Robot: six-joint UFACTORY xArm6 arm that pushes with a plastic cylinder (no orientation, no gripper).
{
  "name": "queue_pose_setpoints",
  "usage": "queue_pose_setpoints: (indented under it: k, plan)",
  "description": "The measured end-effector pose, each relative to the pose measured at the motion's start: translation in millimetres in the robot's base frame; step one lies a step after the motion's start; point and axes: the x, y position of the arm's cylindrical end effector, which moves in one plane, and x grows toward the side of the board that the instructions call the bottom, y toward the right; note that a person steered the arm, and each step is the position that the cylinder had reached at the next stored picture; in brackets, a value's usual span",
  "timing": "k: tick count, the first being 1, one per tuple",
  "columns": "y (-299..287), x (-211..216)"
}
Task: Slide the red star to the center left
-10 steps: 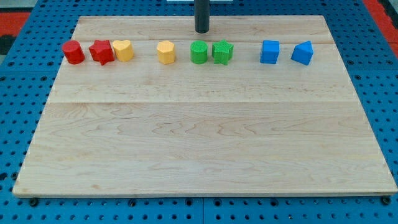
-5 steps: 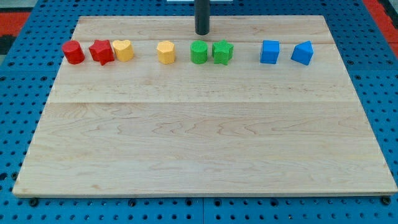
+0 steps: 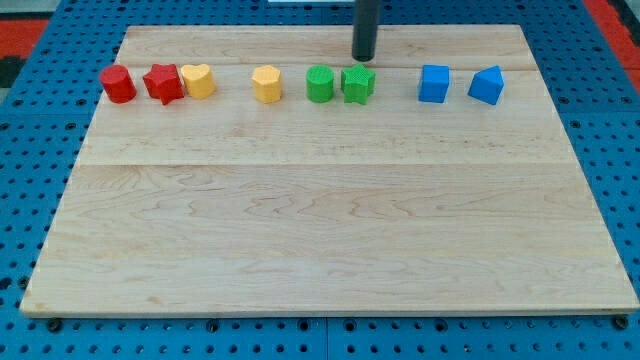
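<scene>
Board (image 3: 330,230): pale wood | surround (image 3: 620,180): blue pegboard | blocks: top row

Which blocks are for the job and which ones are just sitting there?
For the job: red star block; my tip, just above the green star block.

Just sitting: red cylinder, yellow heart, yellow hexagon, green cylinder, two blue blocks.

My tip (image 3: 364,57) stands just above the green star (image 3: 358,84); the red star (image 3: 163,83) touches the yellow heart (image 3: 198,80).
</scene>
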Motion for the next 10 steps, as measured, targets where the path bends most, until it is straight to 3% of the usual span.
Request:
queue_pose_setpoints:
  k: [3,4,6,8,9,10]
  plan:
    - [-232,-12]
    - [-254,-7]
    - [-248,56]
    - [-182,105]
    - [-245,104]
    - [-257,105]
